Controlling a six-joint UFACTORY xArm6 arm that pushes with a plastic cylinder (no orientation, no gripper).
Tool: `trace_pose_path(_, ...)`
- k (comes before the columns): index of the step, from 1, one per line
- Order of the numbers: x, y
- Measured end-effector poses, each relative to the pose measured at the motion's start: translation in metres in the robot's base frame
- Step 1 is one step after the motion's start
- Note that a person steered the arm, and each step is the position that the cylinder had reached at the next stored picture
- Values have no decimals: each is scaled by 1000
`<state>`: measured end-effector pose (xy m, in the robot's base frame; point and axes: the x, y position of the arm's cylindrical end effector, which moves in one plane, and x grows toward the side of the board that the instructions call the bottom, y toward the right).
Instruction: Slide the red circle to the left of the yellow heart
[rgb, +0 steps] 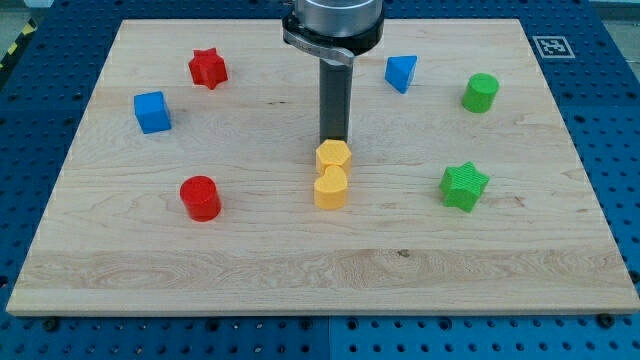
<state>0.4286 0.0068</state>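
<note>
On the counter (300, 270) we find our tip (333, 140) just behind the yellow hexagon (333, 155), which touches the yellow heart (331, 188) in front; the red circle (200, 197) lies well left of them.

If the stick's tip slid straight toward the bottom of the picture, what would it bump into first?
My tip sits just above the yellow hexagon, seemingly touching, so it would likely bump that first. The yellow heart comes right after. Depth is hard to judge.

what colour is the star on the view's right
Green; the star shows in the camera view, right of the two yellow blocks.
</note>
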Motion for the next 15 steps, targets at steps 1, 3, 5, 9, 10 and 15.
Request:
trace_pose_path(1,-5,-33)
trace_pose_path(3,36,-142)
trace_pose_path(5,88,-137)
trace_pose_path(9,134,-66)
trace_pose_path(10,134,-39)
trace_pose_path(15,106,-161)
